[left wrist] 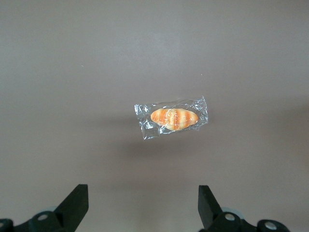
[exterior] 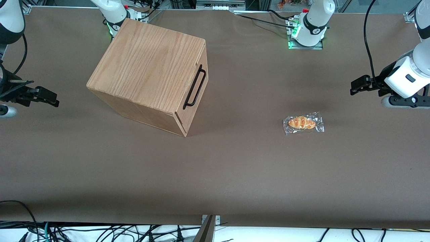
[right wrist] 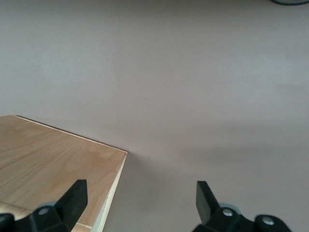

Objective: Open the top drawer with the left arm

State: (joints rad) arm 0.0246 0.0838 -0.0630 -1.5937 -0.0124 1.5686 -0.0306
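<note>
We find the top drawer (exterior: 199, 88) fully shut, its front flush with the wooden cabinet (exterior: 147, 72) that stands on the bench (exterior: 215, 168) toward the parked arm's end, close to the bench edge farthest from the front camera. The black bar handle (exterior: 195, 86) runs across the drawer front, which faces the working arm's end. So we judge the task is at its very start: the approach has not begun.

The left arm (exterior: 408, 72) hangs near the bench edge at its own end, and its gripper (exterior: 357, 85) is well apart from the handle. Its fingers (left wrist: 75, 203) stand wide, with nothing between them. Between gripper and cabinet lies a wrapped bread roll (exterior: 303, 123) on the bare bench; we would pass over it and leave it alone. The next move, in our judgement, calls for carrying the gripper across to the handle, turning the fingers to straddle the thin bar, closing, then pulling straight out along the drawer's line.

The front view gives us drawer, handle and arm together. The left wrist view shows only the roll (left wrist: 174, 118) below the spread fingers, no drawer at all. The right wrist view shows a corner of the cabinet top (right wrist: 53, 164).
</note>
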